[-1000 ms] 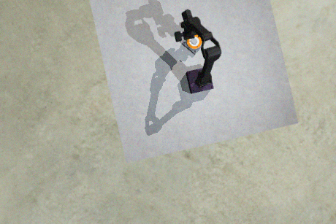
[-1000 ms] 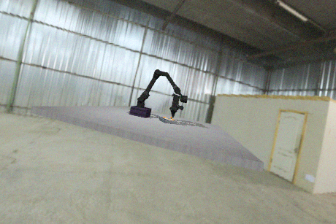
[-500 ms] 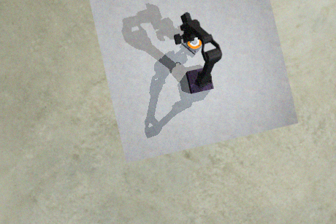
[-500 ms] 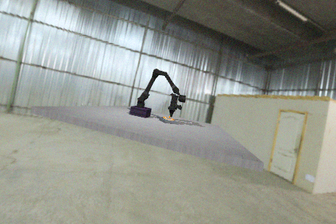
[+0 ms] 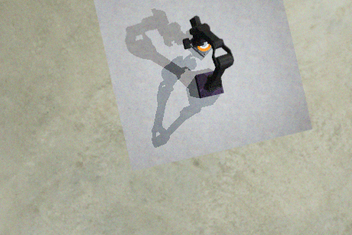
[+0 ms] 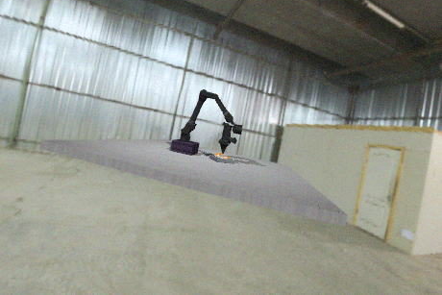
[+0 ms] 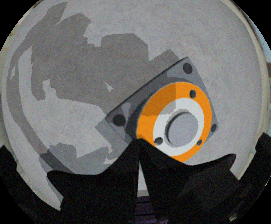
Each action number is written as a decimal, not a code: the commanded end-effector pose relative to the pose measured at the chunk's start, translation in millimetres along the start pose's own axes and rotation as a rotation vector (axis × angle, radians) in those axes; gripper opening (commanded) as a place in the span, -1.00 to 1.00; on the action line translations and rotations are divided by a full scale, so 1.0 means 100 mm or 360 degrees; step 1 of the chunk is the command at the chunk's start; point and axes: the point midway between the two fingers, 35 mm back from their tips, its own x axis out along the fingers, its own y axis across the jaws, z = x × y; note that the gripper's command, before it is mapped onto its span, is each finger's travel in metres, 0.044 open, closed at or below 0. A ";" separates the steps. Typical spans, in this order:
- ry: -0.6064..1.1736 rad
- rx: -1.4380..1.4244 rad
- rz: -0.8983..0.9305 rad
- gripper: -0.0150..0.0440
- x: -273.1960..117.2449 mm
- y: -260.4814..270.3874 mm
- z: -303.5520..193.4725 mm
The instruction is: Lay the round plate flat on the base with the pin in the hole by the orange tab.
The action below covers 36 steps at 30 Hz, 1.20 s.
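Note:
The round plate (image 5: 204, 49) (image 6: 221, 156) (image 7: 206, 114) has an orange outer ring and a white inner ring, with several dark holes. It sits around the grey post (image 7: 184, 130). The grey square base (image 7: 200, 79) lies under it, with dark corner holes. In the wrist view no dark gap shows along the plate's left edge. The orange tab and the pin cannot be made out. My gripper (image 6: 223, 152) (image 7: 138, 142) is shut with nothing between the fingers. Its tips are at the plate's lower left edge in the wrist view and overlap it; contact cannot be told.
The arm's purple mounting block (image 5: 210, 85) (image 6: 184, 147) stands on the light grey table top (image 5: 260, 96) (image 6: 269, 179) near the base. Arm shadows fall across the table and partly over the plate.

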 end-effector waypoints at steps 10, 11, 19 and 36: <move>0.0012 0.0006 -0.0003 -0.49 0.01 -0.02 -0.11; 0.0013 0.0006 -0.0003 -0.49 0.01 -0.02 -0.12; 0.0012 0.0006 -0.0003 -0.49 -0.11 -0.03 -0.12; 0.0009 0.0000 -0.0001 -0.49 -0.35 -0.03 -0.14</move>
